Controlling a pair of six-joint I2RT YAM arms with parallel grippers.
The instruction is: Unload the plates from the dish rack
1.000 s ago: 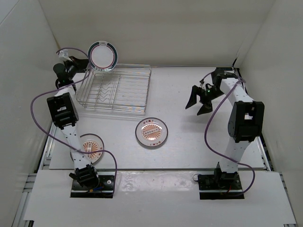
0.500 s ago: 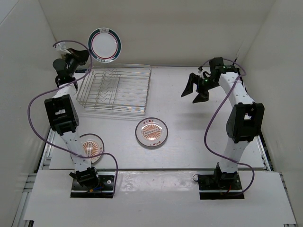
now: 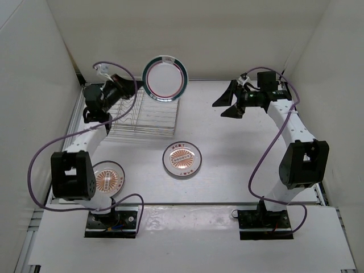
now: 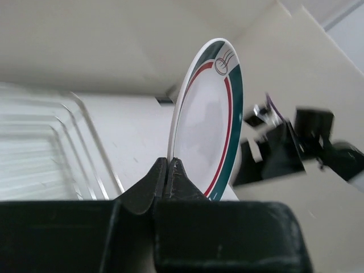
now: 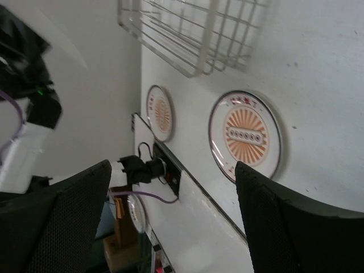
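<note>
My left gripper (image 3: 141, 85) is shut on the edge of the plate with the dark green-and-red rim (image 3: 165, 78), holding it upright in the air above the back right of the dish rack (image 3: 153, 116). In the left wrist view the closed fingertips (image 4: 169, 165) pinch the lower rim of that plate (image 4: 213, 119). Two plates with orange sunburst centres lie flat on the table, one in front of the rack (image 3: 182, 160) and one near the left arm's base (image 3: 107, 179). My right gripper (image 3: 226, 105) hovers open and empty right of the held plate. Its wrist view shows both sunburst plates (image 5: 245, 135) (image 5: 159, 112).
No plates show in the silver wire rack (image 5: 193, 34), and the left arm covers its left side. White walls close in the table at the back and on both sides. The left arm's purple cable (image 3: 40, 165) loops out to the left.
The left arm swung the banded plate rightward from over the rack's back left corner to its back right. The right gripper turned and shifted slightly left, staying open.
</note>
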